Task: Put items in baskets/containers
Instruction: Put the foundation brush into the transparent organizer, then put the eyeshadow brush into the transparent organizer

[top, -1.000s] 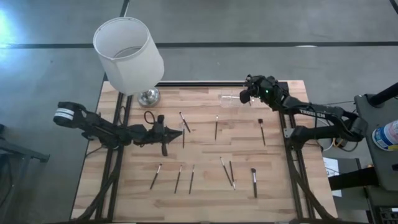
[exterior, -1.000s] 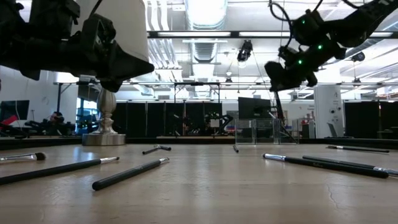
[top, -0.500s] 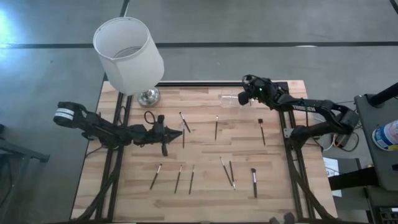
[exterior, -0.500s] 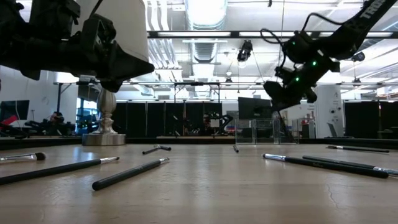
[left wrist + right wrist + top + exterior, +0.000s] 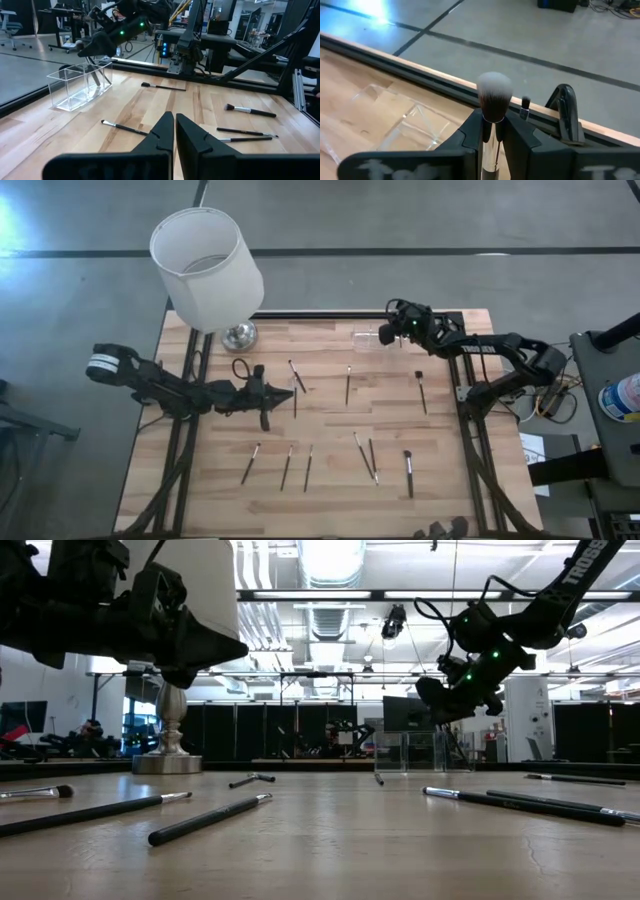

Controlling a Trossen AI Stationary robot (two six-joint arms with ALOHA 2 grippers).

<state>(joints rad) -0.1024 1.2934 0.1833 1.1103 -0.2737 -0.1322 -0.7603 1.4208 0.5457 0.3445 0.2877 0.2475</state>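
Right gripper (image 5: 492, 131) pinching a bristled brush (image 5: 494, 95) upright between its fingers, hanging just above the clear holder (image 5: 367, 338) at the counter's (image 5: 330, 420) far edge. Left gripper (image 5: 173, 127) pressed together, empty, loose brushes (image 5: 365, 457) beyond it. Risk: releasing off-centre, bouncing the brush off the rim.

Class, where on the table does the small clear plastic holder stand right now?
In the high view, the small clear plastic holder stands near the wooden table's far edge, right of the silver lamp base, beside the right gripper.
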